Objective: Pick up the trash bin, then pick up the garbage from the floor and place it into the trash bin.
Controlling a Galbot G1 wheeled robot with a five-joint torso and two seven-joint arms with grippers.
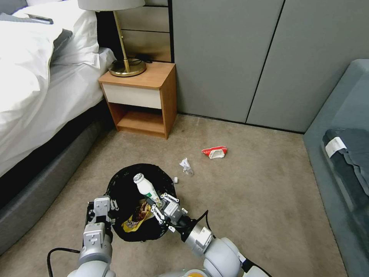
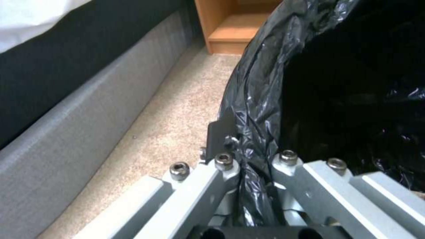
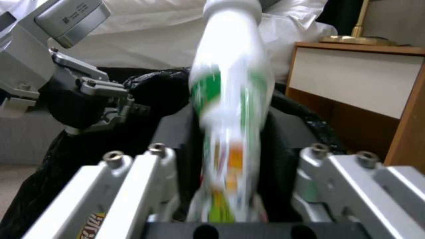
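Observation:
The trash bin (image 1: 123,172), lined with a black bag, hangs just above the floor (image 1: 250,200). My left gripper (image 1: 107,206) is shut on its rim, and the left wrist view shows its fingers pinching the liner fold (image 2: 254,159). My right gripper (image 1: 160,205) hovers over the bin's mouth. A white bottle with a green label (image 1: 146,188) stands upright between its spread fingers. In the right wrist view that bottle (image 3: 230,99) is blurred between the pads. A yellow snack wrapper (image 1: 134,222) lies inside the bin. A red-and-white packet (image 1: 214,152) and a clear plastic scrap (image 1: 186,166) lie on the carpet.
A bed (image 1: 34,88) runs along the left, its grey base close to the bin. A wooden nightstand (image 1: 140,100) with a brass lamp (image 1: 125,57) stands beyond it. A grey sofa (image 1: 346,154) lines the right side and grey wall panels close the back. A small white bit (image 1: 175,179) lies near the bin.

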